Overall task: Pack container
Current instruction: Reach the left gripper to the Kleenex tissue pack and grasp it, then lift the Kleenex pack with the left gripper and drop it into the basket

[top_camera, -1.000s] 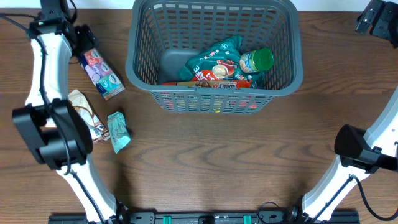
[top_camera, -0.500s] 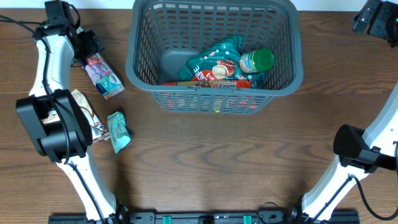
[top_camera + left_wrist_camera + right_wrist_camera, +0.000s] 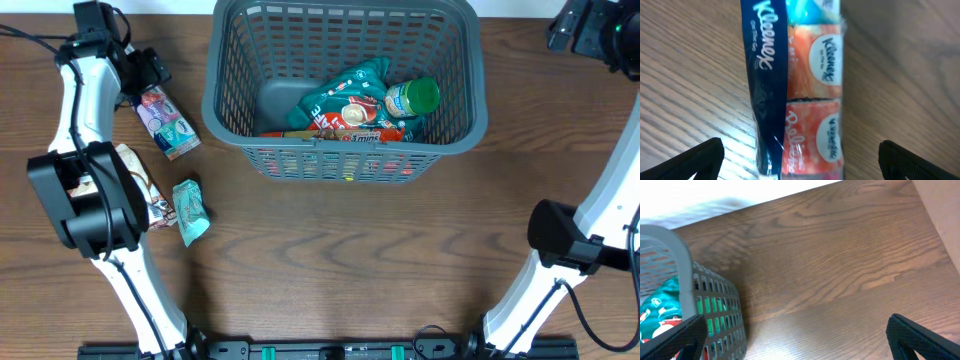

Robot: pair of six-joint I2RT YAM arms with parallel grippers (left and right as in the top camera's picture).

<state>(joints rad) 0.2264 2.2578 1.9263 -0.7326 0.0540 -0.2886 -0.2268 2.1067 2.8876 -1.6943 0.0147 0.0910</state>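
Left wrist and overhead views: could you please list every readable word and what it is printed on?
"Kleenex": tissue pack, on its blue strip and orange packets.
"3mins": red packet in the basket.
Other packet print: too small to read.

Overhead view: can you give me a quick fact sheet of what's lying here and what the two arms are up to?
Container: dark grey slotted basket, partly filled
Inside it: teal packet, green-lidded jar, red packet
Outside it: Kleenex pack, small teal packet, cream packet, all left of the basket
Left gripper: open, over the Kleenex pack, not gripping it
Right gripper: open, holding nothing, off to the basket's right
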